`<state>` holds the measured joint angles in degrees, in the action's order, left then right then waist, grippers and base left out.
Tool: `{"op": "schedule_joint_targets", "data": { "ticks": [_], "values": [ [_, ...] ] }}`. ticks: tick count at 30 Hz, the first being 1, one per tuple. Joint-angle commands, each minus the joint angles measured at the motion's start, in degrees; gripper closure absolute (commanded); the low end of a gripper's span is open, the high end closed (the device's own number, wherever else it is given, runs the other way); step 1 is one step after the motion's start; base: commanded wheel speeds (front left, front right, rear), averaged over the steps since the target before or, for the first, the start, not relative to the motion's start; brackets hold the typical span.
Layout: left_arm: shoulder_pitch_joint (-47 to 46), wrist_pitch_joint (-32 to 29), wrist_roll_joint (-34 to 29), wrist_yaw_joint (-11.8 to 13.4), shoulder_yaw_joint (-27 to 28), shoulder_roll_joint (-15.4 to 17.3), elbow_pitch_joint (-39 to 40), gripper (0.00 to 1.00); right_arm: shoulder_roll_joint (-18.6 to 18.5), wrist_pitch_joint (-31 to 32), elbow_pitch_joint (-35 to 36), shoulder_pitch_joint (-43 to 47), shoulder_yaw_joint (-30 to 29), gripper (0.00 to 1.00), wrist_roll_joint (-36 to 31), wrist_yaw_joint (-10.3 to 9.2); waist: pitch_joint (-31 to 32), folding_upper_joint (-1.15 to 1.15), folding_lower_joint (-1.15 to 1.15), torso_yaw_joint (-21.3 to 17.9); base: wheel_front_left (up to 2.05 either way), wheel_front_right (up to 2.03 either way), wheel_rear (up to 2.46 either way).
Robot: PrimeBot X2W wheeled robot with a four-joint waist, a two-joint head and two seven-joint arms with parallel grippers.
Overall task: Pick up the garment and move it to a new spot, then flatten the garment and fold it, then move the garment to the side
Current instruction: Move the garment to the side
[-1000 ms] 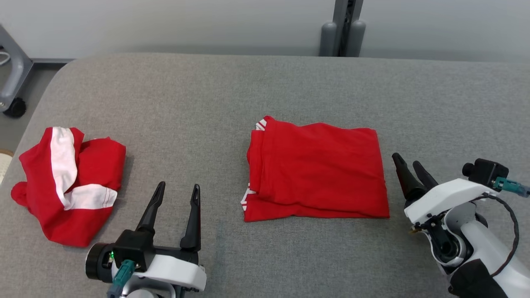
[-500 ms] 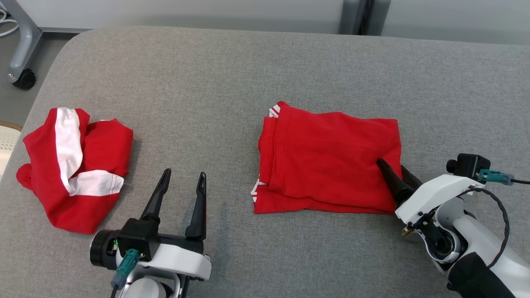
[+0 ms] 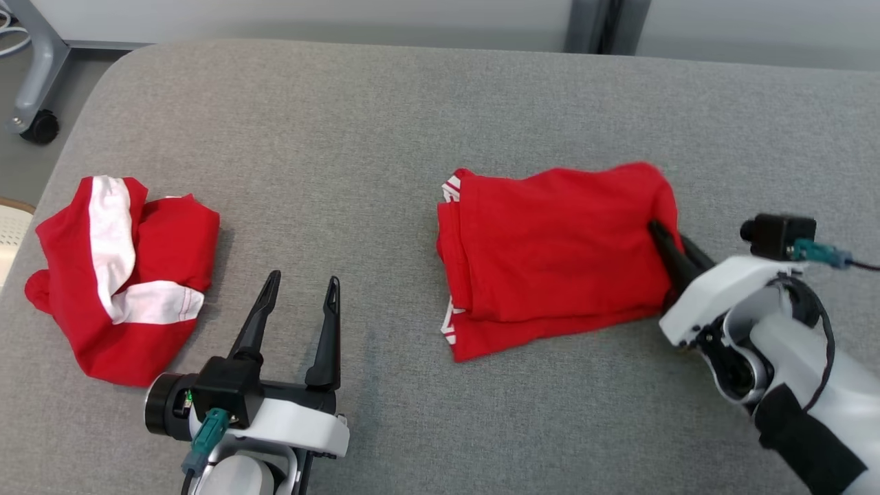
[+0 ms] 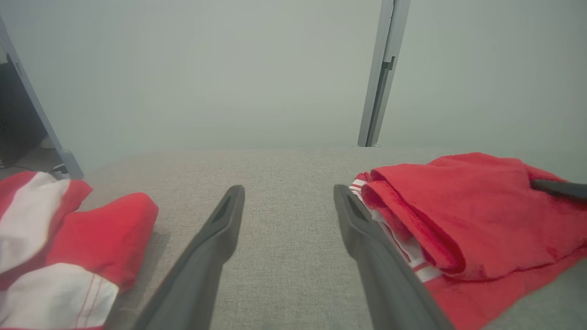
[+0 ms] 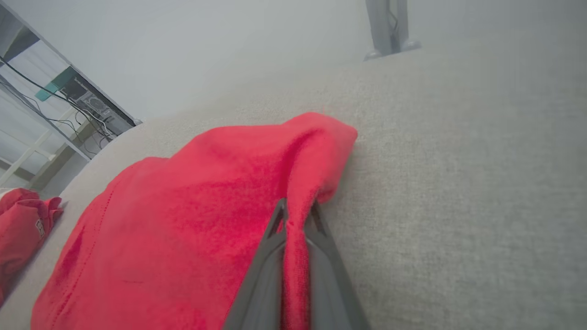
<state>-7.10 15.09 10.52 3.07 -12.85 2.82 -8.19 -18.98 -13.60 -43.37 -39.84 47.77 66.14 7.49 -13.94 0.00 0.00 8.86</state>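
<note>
A folded red garment (image 3: 550,254) with white-striped trim lies in the middle of the grey padded table (image 3: 385,124). My right gripper (image 3: 663,234) is shut on its right edge, and that edge is bunched. In the right wrist view the red cloth (image 5: 206,220) is pinched between the two dark fingers (image 5: 296,215). In the left wrist view the garment (image 4: 458,215) lies to the right of my fingers. My left gripper (image 3: 302,289) stands open over bare table near the front, holding nothing.
A second red and white garment (image 3: 120,268) lies crumpled at the table's left edge, also seen in the left wrist view (image 4: 69,247). A grey post (image 3: 598,24) stands behind the table. A wheeled frame leg (image 3: 31,82) is on the floor at far left.
My right gripper moved in from the right, closed on the garment's right edge and bunched it. The camera tilted slightly. The left arm stayed put.
</note>
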Motion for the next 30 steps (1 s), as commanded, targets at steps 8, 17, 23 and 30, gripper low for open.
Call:
{"op": "schedule_joint_targets", "data": {
  "ticks": [8, 17, 23, 30],
  "values": [
    [-2.4, 0.0, -1.2, -1.1, -0.1, 0.2, 1.6, 0.00, -0.9, -1.7, -4.8, -10.4, 0.5, 1.00, -14.6, 0.00, -2.6, 0.00, 0.00, -2.5, 0.00, 0.00, 0.00],
    [-5.9, 0.0, -3.3, -2.9, -0.5, 0.2, 3.9, 0.00, -0.4, -1.7, -4.5, -14.6, -11.4, 1.00, -27.9, 0.00, -7.1, 0.00, 0.00, -6.7, 0.00, 0.00, 0.00],
    [-8.7, 0.0, -5.9, -4.7, -1.0, 0.4, 6.2, 0.00, 1.8, -1.7, -2.9, -14.9, -21.1, 1.00, -35.3, 0.00, -10.7, 0.00, 0.00, -11.8, 0.00, 0.00, 0.00],
    [-10.9, 0.0, -8.1, -5.7, -1.3, 1.8, 7.6, 0.00, 4.6, -1.7, -0.6, -13.6, -29.4, 1.00, -40.8, 0.00, -13.1, 0.00, 0.00, -17.6, 0.00, 0.00, 0.00]
  ]
}}
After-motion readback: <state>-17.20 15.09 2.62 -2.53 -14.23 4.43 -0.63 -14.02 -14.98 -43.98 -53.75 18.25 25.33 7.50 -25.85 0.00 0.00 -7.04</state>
